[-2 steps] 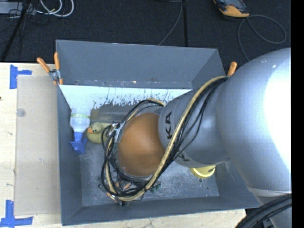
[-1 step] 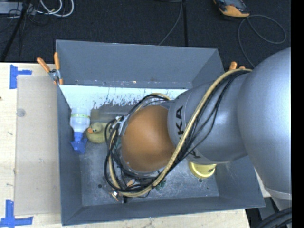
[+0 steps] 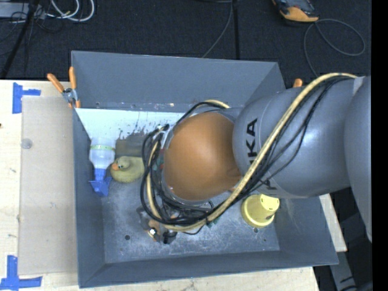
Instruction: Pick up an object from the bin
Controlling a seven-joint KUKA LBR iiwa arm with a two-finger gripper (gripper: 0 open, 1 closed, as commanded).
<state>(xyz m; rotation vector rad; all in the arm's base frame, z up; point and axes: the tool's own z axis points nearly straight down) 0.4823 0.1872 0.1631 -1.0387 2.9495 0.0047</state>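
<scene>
My gripper (image 3: 157,229) pokes out from under the orange dome and its cables, low over the bin floor at the front middle. Whether anything is in it is hidden. The nearest loose thing is a yellow-green rubber duck (image 3: 125,170), up and to the left of the gripper and apart from it. A clear plastic bottle with a blue cap (image 3: 100,163) lies against the left wall beside the duck. A grey block (image 3: 131,144) rests just behind the duck.
A yellow cup-shaped toy (image 3: 260,210) sits at the right side of the bin floor, partly under the arm. The arm and dome cover the middle and right of the bin. Bare floor shows along the front left.
</scene>
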